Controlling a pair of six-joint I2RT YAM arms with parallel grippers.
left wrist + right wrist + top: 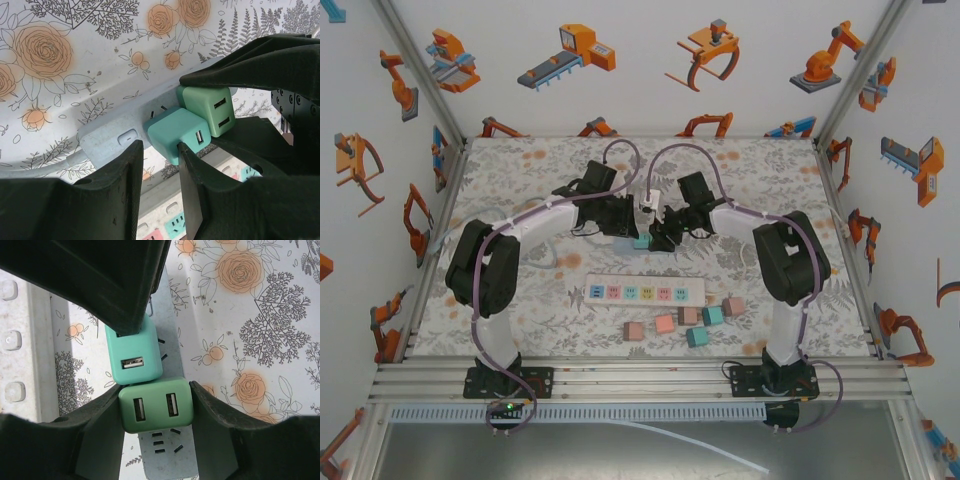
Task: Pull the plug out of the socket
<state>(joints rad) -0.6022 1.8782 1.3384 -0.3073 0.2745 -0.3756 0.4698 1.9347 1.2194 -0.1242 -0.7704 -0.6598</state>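
A pale grey power strip [107, 140] holds two plugs side by side. The green two-port plug [156, 410] sits in its socket, and my right gripper [155, 388] is shut on it, one finger on each side. The teal one-port plug [175, 131] is tilted. My left gripper [160, 147] is open; its right fingertip touches the teal plug's lower corner and its left fingertip sits by the strip's button end. In the top view both grippers meet mid-table around the teal plug [641, 241].
A white power strip [645, 292] with coloured sockets lies nearer the arm bases. Several loose coloured plug cubes [688, 318] sit in front of it. The two wrists crowd each other, and the right finger [240, 60] hangs just over the green plug.
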